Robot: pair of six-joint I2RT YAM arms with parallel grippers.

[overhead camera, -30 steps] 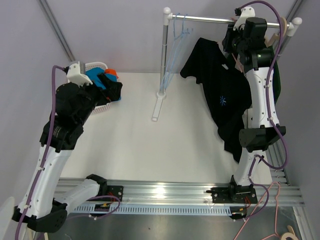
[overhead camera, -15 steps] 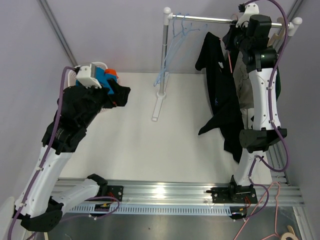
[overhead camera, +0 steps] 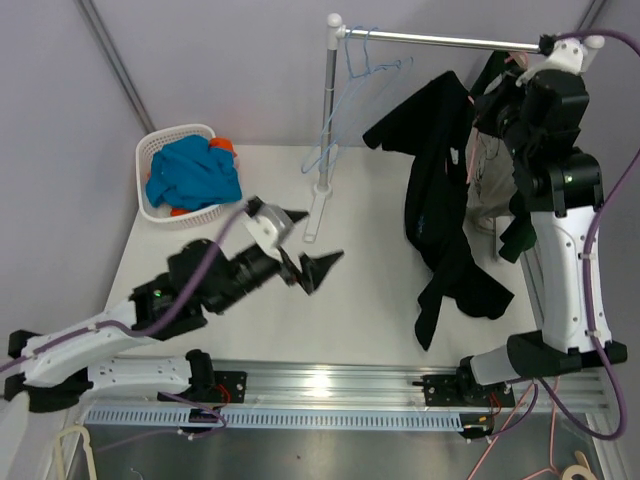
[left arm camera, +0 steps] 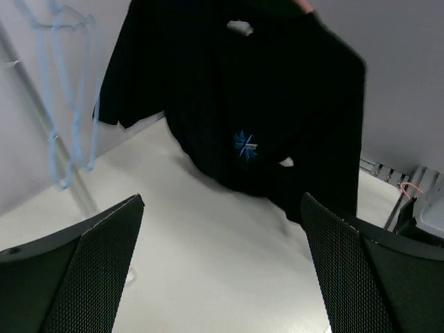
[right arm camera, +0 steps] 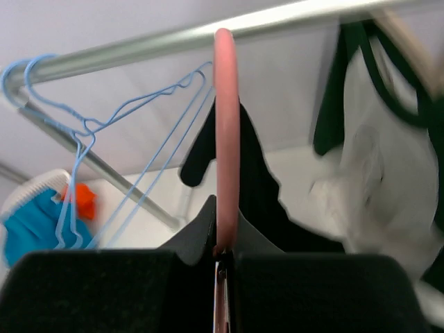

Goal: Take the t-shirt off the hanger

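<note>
Black t-shirt (overhead camera: 445, 200) hangs skewed by the table's (overhead camera: 370, 290) right edge from the pink hanger (right arm camera: 224, 125) my right gripper (right arm camera: 220, 253) clamps, right of my gaping left gripper (overhead camera: 305, 245).

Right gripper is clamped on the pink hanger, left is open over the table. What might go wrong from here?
1. The right gripper pinches the pink hanger by its thin hook; the skewed black t-shirt may twist it loose.
2. Blue wire hangers share the rail; a swing might snag them.
3. A white garment hangs beside it; the open left gripper may grab that instead.
</note>
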